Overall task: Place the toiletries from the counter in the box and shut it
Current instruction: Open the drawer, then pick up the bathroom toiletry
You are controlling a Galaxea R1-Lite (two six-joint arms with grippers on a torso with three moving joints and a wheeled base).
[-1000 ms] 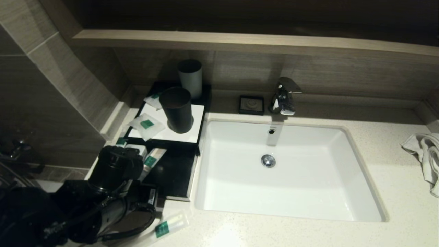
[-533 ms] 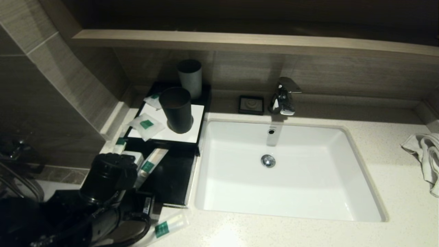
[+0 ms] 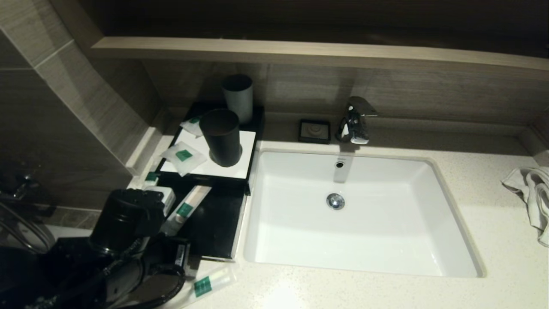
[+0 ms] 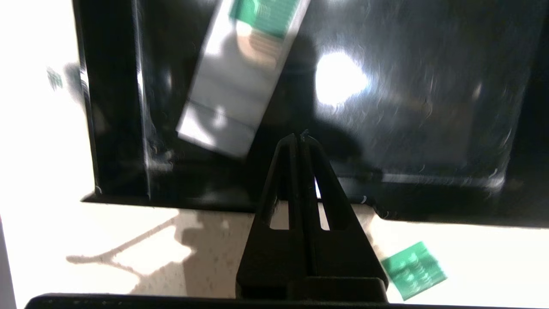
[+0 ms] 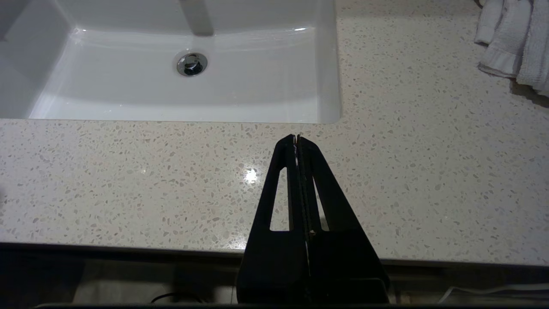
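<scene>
The left gripper [image 4: 300, 139], jaws closed and empty, hangs at the lower left of the head view over the open drawer's [image 3: 214, 223] front edge. Since a second ago the arm has drawn back, uncovering more of the long sachet [image 3: 185, 209] lying in the drawer. Another long sachet [image 3: 210, 283] lies on the counter [image 3: 343, 292], partly behind the arm. The right gripper [image 5: 297, 139] is closed above the counter edge

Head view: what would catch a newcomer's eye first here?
The big white sink fills the middle of the counter. To its left the black box stands with its drawer pulled out, a long sachet inside; the shut left gripper hovers at the drawer's front edge.
</scene>
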